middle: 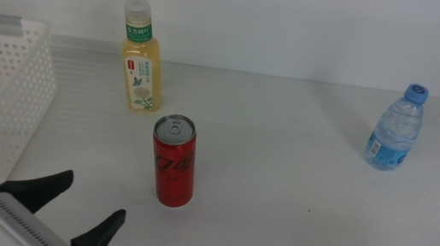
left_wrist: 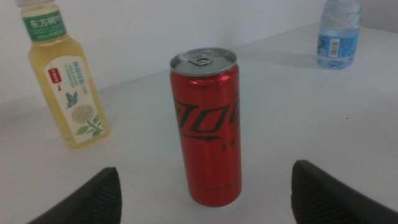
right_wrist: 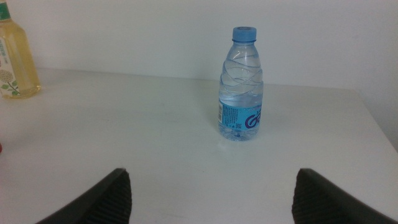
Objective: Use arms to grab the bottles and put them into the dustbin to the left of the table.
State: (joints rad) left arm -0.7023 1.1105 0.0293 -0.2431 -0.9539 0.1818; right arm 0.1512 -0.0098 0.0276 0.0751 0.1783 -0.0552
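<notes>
We take the slim red aluminium soda can (middle: 173, 160) as our landmark; it stands upright near the middle of the plain white matte counter (middle: 295, 203), pull-tab top up.

Left claw (middle: 80, 208), black and angular on a white housing, sits at the near edge of the counter just short of the can, to its left in the middle view. Jaws spread wide, nothing held. In the left wrist view the can (left_wrist: 208, 127) stands between the two dark jaw tips and a little beyond them, touching neither; left claw (left_wrist: 205, 193) is clearly wider than the can.

Yellow juice bottle with white cap and green label (middle: 142, 58) stands upright behind the can and a bit to the left, apart from it. Also seen in the left wrist view (left_wrist: 64, 74).

Small clear water bottle with blue cap and blue label (middle: 395, 128) stands upright well off to the can's right, further back.

White rectangular plastic basket with rows of small holes (middle: 0, 101) is at the far left of the can, at the counter's left edge.

Right claw (right_wrist: 211, 193): jaws wide apart, empty, facing the water bottle (right_wrist: 240, 84), which is well beyond the tips. In the middle view we see only a dark sliver at the bottom right corner.
</notes>
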